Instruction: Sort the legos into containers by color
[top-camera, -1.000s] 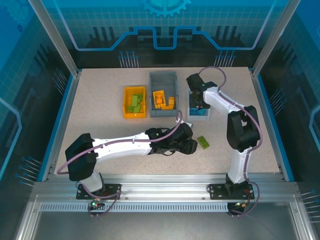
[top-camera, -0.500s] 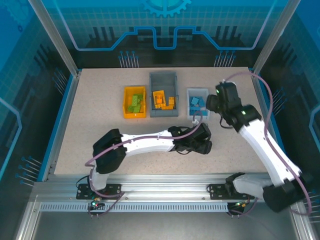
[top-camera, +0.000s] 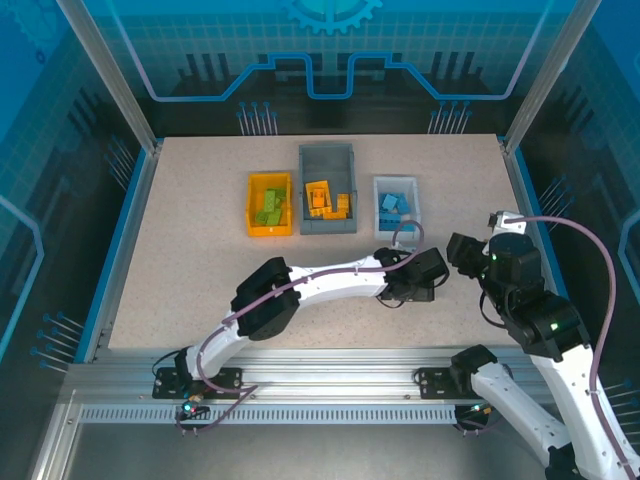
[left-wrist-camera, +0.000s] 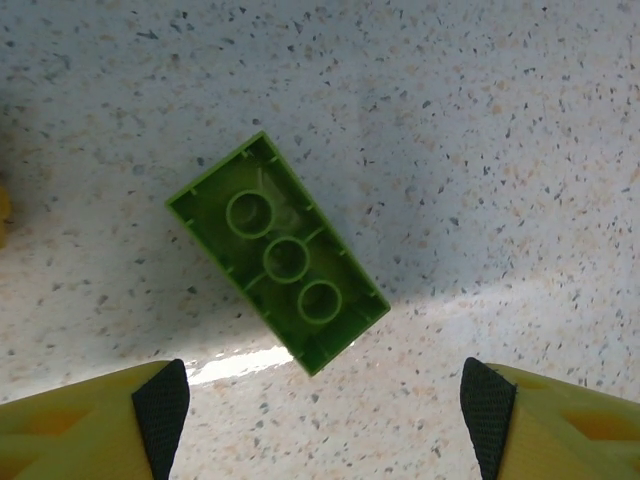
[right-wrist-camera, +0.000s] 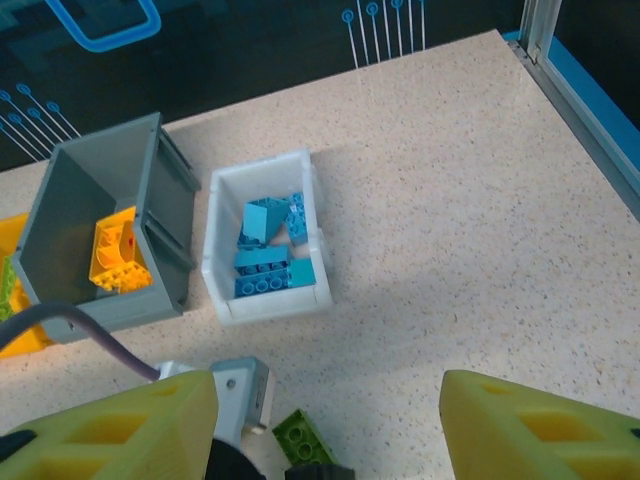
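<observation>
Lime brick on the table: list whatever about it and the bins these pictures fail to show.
- lime brick, left wrist view: it lies hollow side up, so its studded face is hidden against the table.
- Same brick, right wrist view: partly covered by the left arm.
- yellow bin, right wrist view: cut off by the left edge.
- grey bin, right wrist view: its near wall hides part of the orange bricks.

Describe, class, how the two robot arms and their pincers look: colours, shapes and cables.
The left arm and right arm share white tubular links and black joints, with a lilac cable along each. The left pincer and right pincer have chunky yellow fingers with black inner pads.
</observation>
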